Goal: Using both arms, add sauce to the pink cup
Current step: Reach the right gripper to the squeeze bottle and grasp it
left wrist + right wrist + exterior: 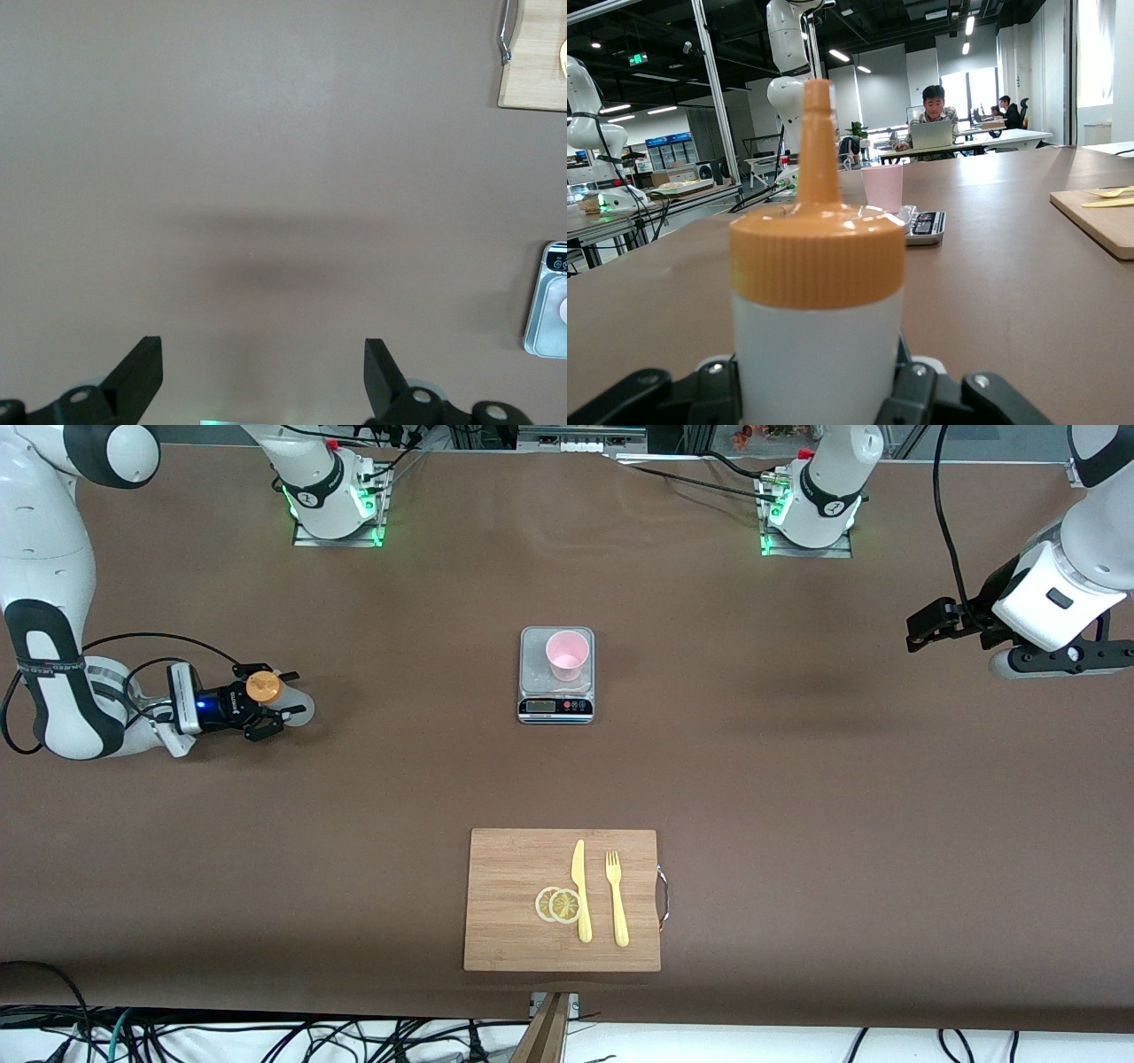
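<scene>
- Front view, right gripper (285, 698): low at the table, at the right arm's end, fingers set on either side of the sauce bottle (267, 693); bottle upright on the brown table (797, 779), orange cap uppermost. Fingers closing on the bottle body; firm clamping not confirmable from this view.
- Front view, left gripper (920, 627): raised over bare table at the left arm's end, well apart from all objects, carrying nothing. Arm waiting.
- Front view, pink cup (567, 654): upright on the platform of a grey kitchen scale (555, 675), mid-table, between the two arms' ends; scale display facing the front camera.
- Front view, wooden cutting board (563, 900): nearer to the front camera than the scale; yellow knife (580, 891) and yellow fork (616, 898) lying side by side on it, two lemon slices (558, 904) overlapping, touching the knife.
- Left wrist view, left gripper (264, 372): fingers spread wide, nothing between them, bare table below. Scale (551, 301) and corner of the cutting board (533, 62) at the frame edge.
- Right wrist view, sauce bottle (818, 292): fills the near field, whitish body seated between the right gripper's fingers (921, 390), still closing, not yet gripping both flanks. Pink cup (883, 188) on the scale (921, 225) seen past the bottle; cutting board (1099, 217) edge with cutlery to one side.
</scene>
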